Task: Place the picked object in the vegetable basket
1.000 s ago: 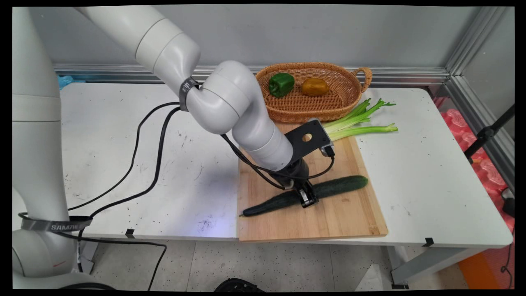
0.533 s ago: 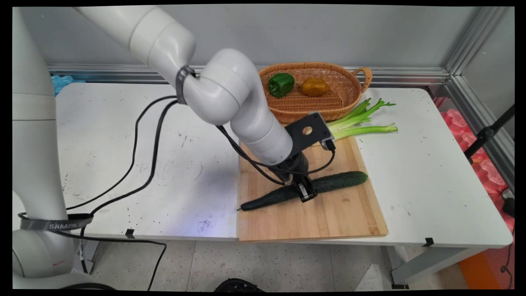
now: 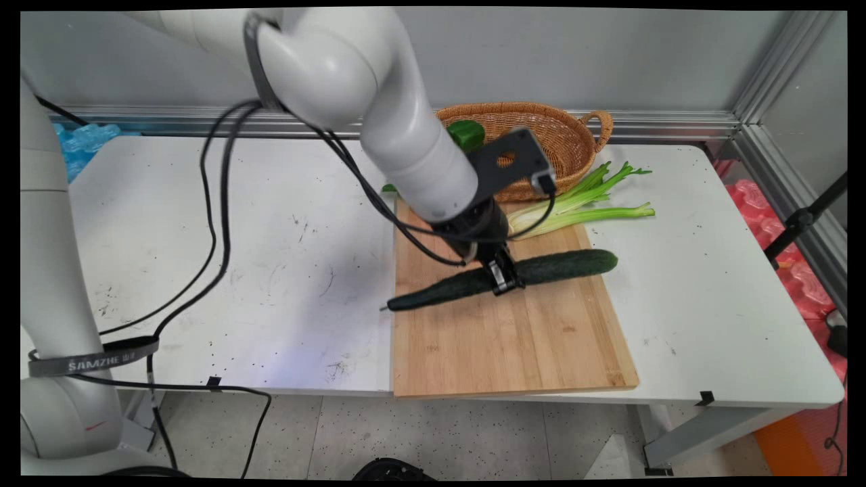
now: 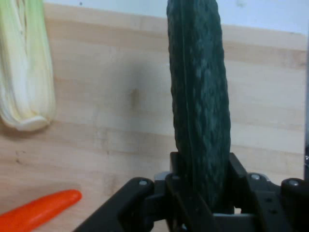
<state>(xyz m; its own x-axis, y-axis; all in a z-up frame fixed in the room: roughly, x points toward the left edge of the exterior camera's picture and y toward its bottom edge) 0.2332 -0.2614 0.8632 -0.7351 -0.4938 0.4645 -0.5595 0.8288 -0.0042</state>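
The gripper (image 3: 504, 279) pinches the cucumber (image 3: 561, 264) at mid-length, carrying it clear above the cutting board (image 3: 507, 338). Just beyond the hand lies the celery (image 3: 588, 203), the wicker basket (image 3: 575, 135) past that; an orange carrot tip (image 4: 41, 210) lies beneath the hand.

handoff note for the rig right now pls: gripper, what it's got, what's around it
Gripper: shut on the cucumber, gripped near its middle, lifted off the cutting board since a second ago; it hangs roughly level.
Celery lies at the board's far right corner, its leafy end out on the table.
Basket stands behind the board with a green pepper in it, partly hidden by the arm.
Carrot tip shows on the board in the hand view; the arm hides it in the main view.
Done: cucumber gripped and raised. It has not been set down anywhere.
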